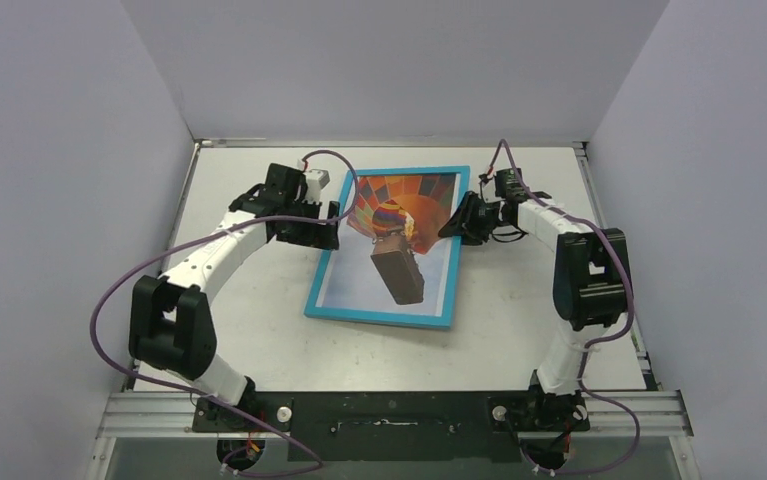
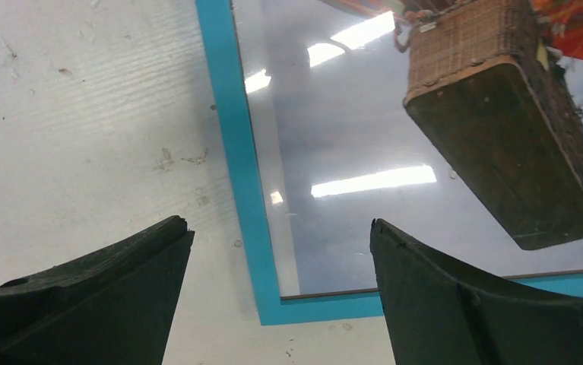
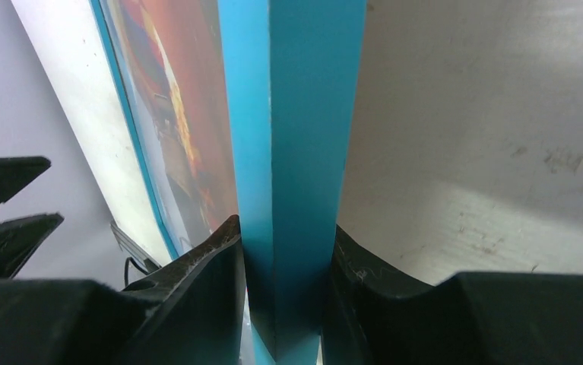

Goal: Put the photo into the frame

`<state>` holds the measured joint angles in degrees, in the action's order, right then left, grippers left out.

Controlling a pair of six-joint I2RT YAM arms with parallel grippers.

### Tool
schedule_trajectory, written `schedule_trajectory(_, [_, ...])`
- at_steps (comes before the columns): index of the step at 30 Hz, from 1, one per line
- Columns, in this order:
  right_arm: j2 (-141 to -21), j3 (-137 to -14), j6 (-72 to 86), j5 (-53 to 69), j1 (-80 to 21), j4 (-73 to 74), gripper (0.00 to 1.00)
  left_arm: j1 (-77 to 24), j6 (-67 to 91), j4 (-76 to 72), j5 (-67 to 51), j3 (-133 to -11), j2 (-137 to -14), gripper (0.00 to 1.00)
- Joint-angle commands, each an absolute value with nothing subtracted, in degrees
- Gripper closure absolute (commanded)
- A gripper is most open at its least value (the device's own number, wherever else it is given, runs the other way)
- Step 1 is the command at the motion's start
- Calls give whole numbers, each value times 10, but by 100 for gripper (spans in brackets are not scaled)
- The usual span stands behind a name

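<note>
Right wrist — right end effector (image 3: 284, 228) clamps frame (image 3: 296, 114) edge; left end effector (image 2: 279, 224) apart.

left pincer (image 1: 335, 232), right pincer (image 1: 456, 222) flanking frame (image 1: 379, 318)

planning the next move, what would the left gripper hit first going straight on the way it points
Most likely the frame: its turquoise side rail, near a corner, lies right between the open fingers of the left gripper. Depth is hard to judge.

White table (image 1: 249, 330), lilac walls (image 1: 379, 60)
</note>
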<state>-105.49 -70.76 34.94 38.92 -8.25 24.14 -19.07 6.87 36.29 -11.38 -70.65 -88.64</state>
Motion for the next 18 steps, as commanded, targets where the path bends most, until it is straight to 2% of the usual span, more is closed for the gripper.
schedule_trajectory(1, [-1090,-755,243,345,-74,287,68,-169,98,343,-119,-718,-924,14])
schedule_trajectory(3, [-1116,-782,215,348,-73,325,68,-166,98,318,-116,-711,-936,14])
schedule_trajectory(9, [-1144,-802,206,346,-65,319,67,-149,118,295,-94,-731,-988,14])
schedule_trajectory(16, [-1185,-851,210,322,-66,359,63,-141,108,279,-106,-747,-1038,16])
schedule_trajectory(18, [-1188,-857,211,302,-65,369,57,-141,105,277,-108,-752,-1049,16])
